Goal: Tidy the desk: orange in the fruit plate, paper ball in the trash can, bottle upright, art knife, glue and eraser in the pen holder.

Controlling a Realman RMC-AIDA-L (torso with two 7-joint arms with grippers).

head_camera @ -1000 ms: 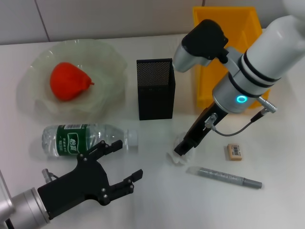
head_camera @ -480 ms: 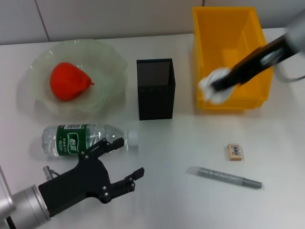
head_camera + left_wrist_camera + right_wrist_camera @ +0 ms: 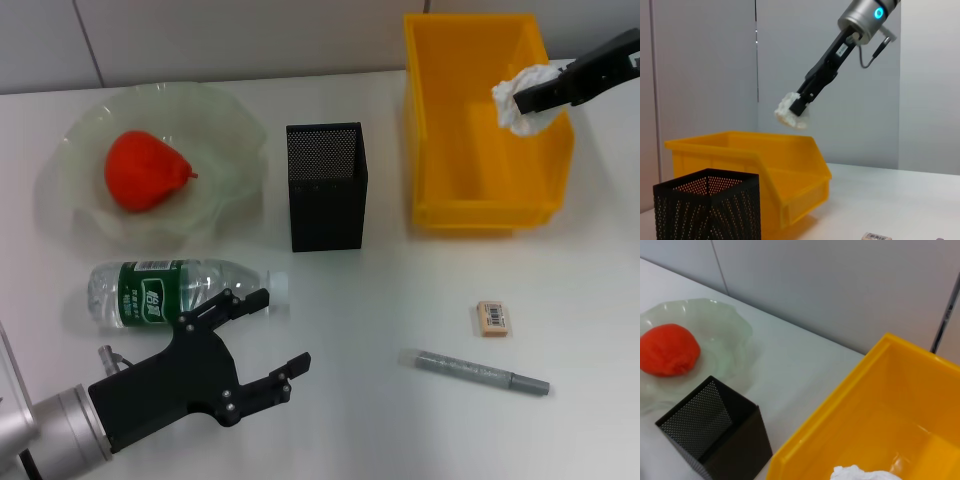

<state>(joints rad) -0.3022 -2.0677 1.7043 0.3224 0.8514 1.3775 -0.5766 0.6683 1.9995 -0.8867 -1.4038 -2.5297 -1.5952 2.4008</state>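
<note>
Head view: right gripper [image 3: 528, 99] pinching the paper ball [image 3: 519, 95] above the yellow trash can [image 3: 440, 190] at far right.
Left gripper [image 3: 262, 338], jaws spread, hovers near left beside the lying bottle [image 3: 170, 291]. Orange [image 3: 143, 169] sits in the fruit plate [image 3: 225, 130]; eraser [image 3: 494, 318] and art knife [image 3: 482, 372] lie on the desk [image 3: 380, 290], right of the pen holder [image 3: 327, 187].

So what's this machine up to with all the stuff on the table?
It is tidying a desk. The right claw holds a paper ball above the yellow bin, not yet dropped. The left claw hangs open beside a bottle lying on its side. The orange is already in the plate. An eraser and a grey knife lie on the desk, outside the black holder.
</note>
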